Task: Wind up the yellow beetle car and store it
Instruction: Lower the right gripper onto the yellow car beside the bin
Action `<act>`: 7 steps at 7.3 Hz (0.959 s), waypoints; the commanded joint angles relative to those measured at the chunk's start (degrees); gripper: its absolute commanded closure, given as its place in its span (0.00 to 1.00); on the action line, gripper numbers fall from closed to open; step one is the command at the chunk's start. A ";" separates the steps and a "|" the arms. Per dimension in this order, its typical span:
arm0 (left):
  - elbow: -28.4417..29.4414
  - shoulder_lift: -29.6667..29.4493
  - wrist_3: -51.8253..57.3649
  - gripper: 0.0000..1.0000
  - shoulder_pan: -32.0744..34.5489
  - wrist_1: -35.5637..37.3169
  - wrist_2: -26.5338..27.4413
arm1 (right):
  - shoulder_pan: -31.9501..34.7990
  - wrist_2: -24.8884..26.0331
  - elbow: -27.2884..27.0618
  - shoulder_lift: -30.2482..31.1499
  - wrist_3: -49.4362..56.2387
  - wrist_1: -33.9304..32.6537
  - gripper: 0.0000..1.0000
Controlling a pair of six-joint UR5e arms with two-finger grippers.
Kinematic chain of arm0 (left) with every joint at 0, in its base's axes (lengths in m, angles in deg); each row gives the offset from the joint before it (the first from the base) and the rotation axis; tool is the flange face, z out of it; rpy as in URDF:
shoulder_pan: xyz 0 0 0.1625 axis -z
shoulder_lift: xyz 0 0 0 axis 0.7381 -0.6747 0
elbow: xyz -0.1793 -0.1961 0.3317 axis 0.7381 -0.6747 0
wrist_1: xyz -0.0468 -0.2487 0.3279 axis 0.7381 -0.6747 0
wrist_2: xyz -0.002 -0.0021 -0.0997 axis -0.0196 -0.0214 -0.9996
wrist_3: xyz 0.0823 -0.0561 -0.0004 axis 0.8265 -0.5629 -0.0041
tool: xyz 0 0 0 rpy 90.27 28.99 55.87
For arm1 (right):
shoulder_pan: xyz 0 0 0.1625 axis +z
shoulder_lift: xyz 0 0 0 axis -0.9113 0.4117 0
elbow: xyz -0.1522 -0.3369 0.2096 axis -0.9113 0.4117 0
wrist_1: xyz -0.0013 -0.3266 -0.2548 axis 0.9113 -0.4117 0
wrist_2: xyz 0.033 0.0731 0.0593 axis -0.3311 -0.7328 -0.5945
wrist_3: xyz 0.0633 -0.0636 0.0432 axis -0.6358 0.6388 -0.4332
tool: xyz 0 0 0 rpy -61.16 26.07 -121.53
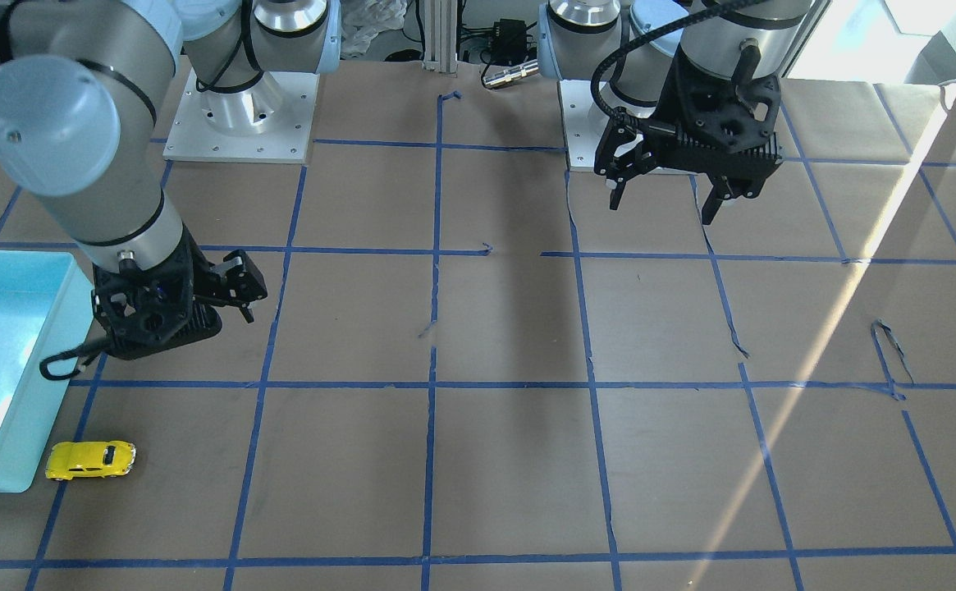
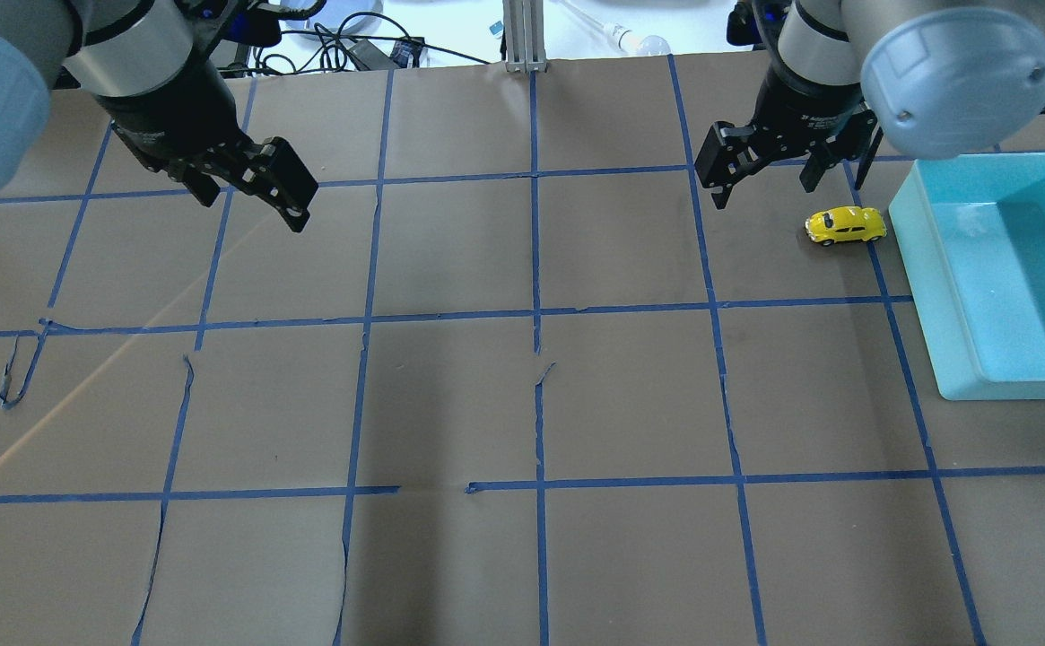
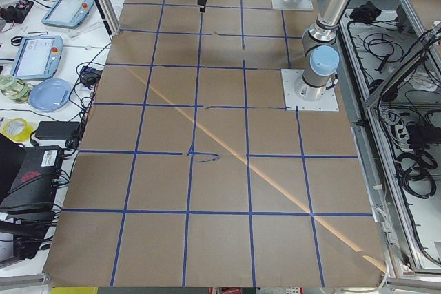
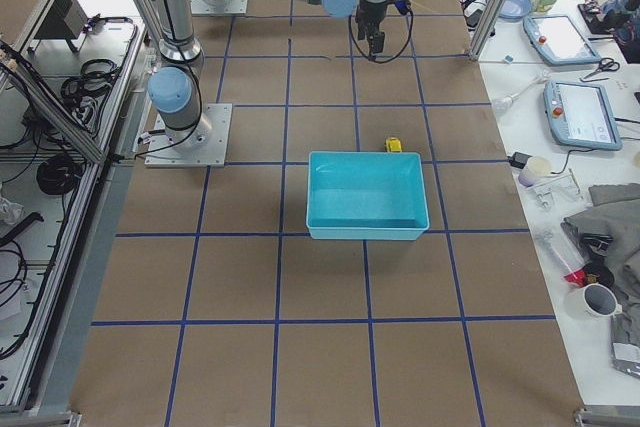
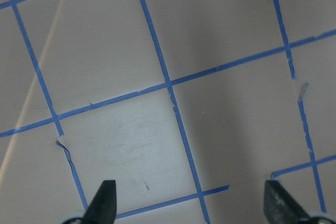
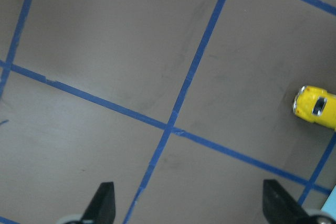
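One yellow car (image 2: 846, 225), one blue tub (image 2: 915, 260), one taped worktop (image 2: 450, 404) under them, and two claws: the left claw (image 2: 251, 206), the right claw (image 2: 764, 195).

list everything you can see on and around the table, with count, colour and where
yellow beetle car: 1, yellow, on the table beside the bin, outside it
bin: 1, light blue, at the table's end on the robot's right
paper cover: 1, brown, across the table
tape grid: many strips, blue, on the paper cover
teach pendants: 2, blue-grey, on the side bench
left gripper: 1, black, open, over bare paper
right gripper: 1, black, open, above the table near the car
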 commanded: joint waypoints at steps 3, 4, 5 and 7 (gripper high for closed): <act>-0.60 0.56 -2.10 0.00 -3.51 0.54 0.22 | -8.65 0.18 -1.00 -8.62 48.79 -8.93 0.00; 1.05 2.74 -2.10 0.00 -3.52 -2.34 1.18 | -11.55 0.18 -1.09 -10.47 62.41 -10.86 0.00; 1.24 2.59 -2.18 0.00 -3.61 -2.98 0.75 | -13.49 1.49 -1.70 -11.88 72.12 -14.79 0.00; 1.16 1.98 -2.36 0.00 -3.52 -2.37 0.75 | -14.13 3.61 -3.37 -15.48 77.98 -21.66 0.00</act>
